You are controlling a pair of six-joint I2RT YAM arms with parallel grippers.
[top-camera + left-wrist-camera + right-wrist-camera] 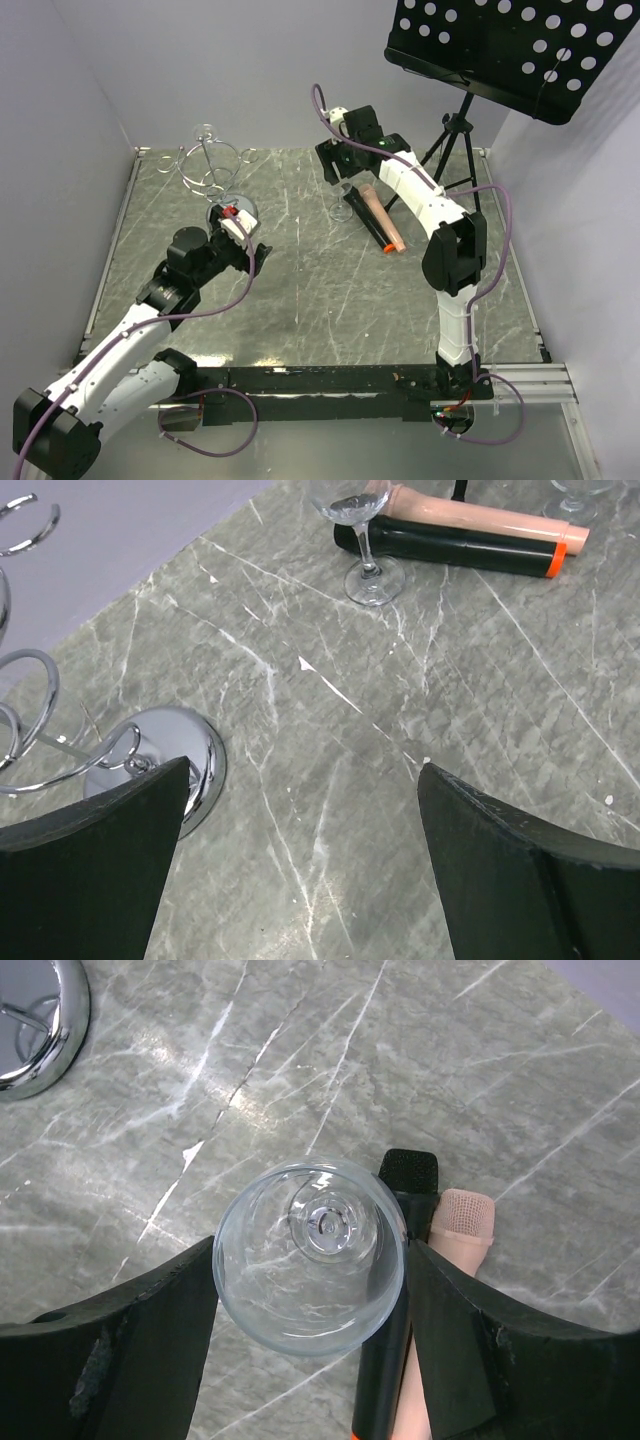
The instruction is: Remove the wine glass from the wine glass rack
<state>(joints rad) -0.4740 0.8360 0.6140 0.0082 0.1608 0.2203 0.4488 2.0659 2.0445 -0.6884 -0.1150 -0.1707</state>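
Right wrist view, looking straight down: the wine glass (310, 1255) is off its rack and standing upright on the grey marbled table (500, 1090), with its foot showing through the bowl. The right gripper (312, 1250) has it, a black finger (150, 1320) pressed to each side, and the bowl fills the gap between the jaws. Just beside the glass lie a black tube (405, 1175) with an orange end and a peach tube (465, 1220), side by side and touching each other.

Over to the far left of the table, well apart from the glass, the wine glass rack (208, 165) stands upright on its round mirror base, its chrome loops curling out at the top. The left gripper (300, 780) hovers well above the table just beside that base, jaws spread wide and holding nothing. A black perforated music stand (510, 50) stands at the back right corner.
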